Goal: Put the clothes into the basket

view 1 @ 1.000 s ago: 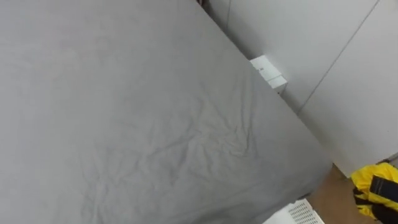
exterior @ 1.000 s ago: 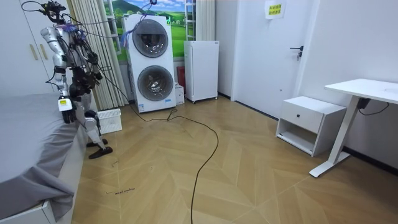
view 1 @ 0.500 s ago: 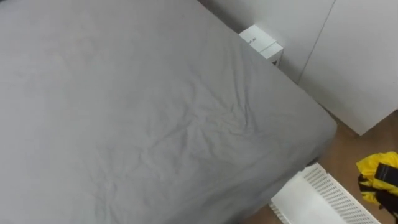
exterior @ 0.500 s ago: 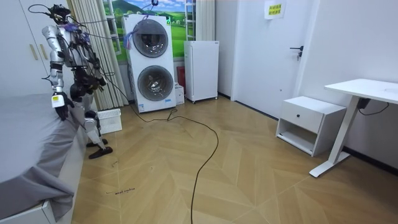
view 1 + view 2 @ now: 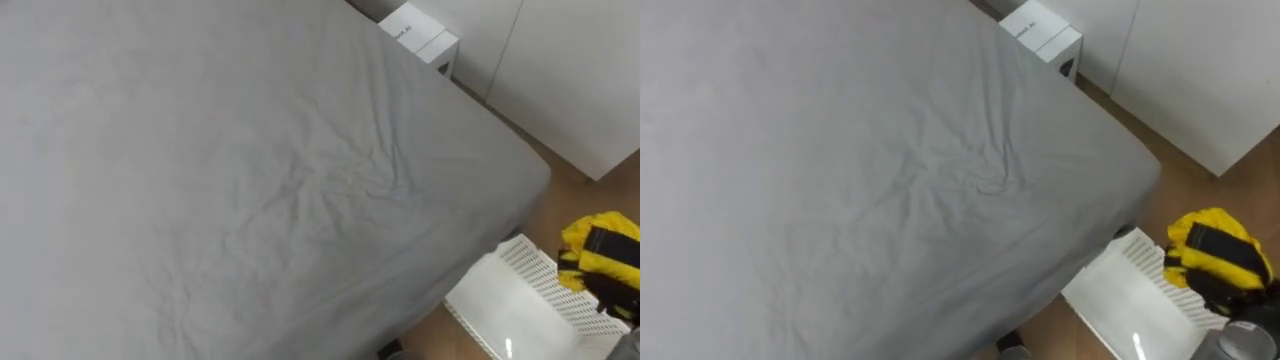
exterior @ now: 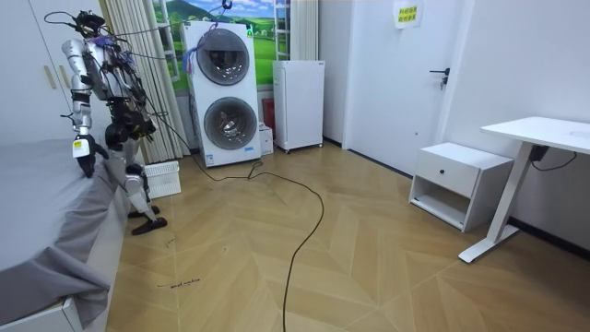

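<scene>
A yellow garment with a black patch hangs at the lower right of the eye views, and my right hand is shut on it from below. Beneath it and slightly left stands the white slatted basket on the wooden floor, close against the corner of the bed. In the room view I stand at the bed's side with the left hand lowered; a yellow label shows as a small spot above it, and the basket sits by my feet.
The bed under a creased grey sheet fills the left and middle. A small white box stands at the bed's far corner, with white cupboard doors behind. Stacked washing machines rise beyond the basket.
The eye view has shifted, bringing more of the basket into the picture. The hand with the yellow garment now hangs lower and nearer the basket's rim.
</scene>
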You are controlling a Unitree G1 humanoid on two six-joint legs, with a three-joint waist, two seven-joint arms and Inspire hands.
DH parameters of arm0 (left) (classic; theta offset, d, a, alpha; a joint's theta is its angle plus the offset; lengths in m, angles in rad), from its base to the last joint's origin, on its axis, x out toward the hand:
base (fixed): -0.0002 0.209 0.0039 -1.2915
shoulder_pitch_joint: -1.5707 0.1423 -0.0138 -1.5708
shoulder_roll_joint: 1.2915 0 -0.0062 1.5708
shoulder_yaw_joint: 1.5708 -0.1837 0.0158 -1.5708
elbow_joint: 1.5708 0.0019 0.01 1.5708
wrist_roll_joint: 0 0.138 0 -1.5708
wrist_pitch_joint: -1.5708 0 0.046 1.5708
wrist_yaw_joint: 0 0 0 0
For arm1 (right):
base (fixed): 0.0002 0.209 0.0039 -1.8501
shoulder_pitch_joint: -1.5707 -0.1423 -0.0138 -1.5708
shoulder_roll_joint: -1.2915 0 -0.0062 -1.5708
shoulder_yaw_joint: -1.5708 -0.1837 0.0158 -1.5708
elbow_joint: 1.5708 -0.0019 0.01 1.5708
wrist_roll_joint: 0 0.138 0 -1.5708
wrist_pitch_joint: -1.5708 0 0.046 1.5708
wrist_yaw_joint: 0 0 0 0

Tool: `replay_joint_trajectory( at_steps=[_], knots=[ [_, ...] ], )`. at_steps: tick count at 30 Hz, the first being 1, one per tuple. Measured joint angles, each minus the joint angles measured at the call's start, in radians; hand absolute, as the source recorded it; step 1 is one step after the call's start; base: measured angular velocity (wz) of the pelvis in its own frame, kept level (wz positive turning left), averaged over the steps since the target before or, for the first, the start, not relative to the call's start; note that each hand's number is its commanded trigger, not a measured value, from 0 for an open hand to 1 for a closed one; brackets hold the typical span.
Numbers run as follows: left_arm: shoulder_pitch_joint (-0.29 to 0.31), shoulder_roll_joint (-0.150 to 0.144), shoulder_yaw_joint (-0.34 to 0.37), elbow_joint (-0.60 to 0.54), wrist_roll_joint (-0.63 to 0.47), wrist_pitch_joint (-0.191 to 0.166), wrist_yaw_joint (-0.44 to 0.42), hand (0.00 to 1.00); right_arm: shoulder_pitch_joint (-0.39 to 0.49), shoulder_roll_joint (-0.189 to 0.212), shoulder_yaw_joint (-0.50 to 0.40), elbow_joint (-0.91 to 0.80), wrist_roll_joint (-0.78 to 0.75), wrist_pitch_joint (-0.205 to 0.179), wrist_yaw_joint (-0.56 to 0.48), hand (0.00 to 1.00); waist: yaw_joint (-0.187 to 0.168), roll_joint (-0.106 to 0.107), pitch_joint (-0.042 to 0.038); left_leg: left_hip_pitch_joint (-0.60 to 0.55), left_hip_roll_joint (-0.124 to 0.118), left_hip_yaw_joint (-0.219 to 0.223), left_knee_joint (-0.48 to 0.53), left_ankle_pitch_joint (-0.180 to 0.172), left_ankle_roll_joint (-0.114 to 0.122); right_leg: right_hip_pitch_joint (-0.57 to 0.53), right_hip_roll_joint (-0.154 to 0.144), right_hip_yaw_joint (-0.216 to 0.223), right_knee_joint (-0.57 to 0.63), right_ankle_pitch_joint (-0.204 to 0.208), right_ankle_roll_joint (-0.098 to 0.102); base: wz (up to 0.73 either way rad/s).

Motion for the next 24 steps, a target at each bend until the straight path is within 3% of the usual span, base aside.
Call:
replay_joint_trajectory(
  at_steps=[10,14,24],
  knots=[
    [-0.006,0.003,-0.01,0.0,-0.037,0.0,0.001,0.0,-0.016,-0.005,0.0,0.011,0.0,0.0,-0.004,0.0,0.001,0.004,0.0026,-0.004,-0.001,-0.008,-0.005,0.0,0.001,-0.005,-0.003,-0.008,0.004,-0.009,0.0,0.02],
    [-0.007,0.008,-0.01,-0.004,-0.036,-0.002,0.001,0.0,-0.013,-0.006,0.008,0.011,0.0,0.0,-0.013,0.0,-0.001,-0.006,0.0092,-0.009,-0.003,-0.015,-0.006,-0.002,0.0,-0.018,-0.007,-0.011,0.023,-0.022,0.0,0.04],
    [0.021,0.038,-0.007,-0.037,-0.015,-0.014,0.002,0.0,-0.012,-0.008,0.006,0.015,-0.004,0.0,-0.015,0.0,-0.001,-0.025,0.0052,-0.003,-0.006,-0.032,-0.016,0.004,-0.002,-0.011,-0.008,-0.025,0.018,-0.032,-0.004,0.04]
  ],
)
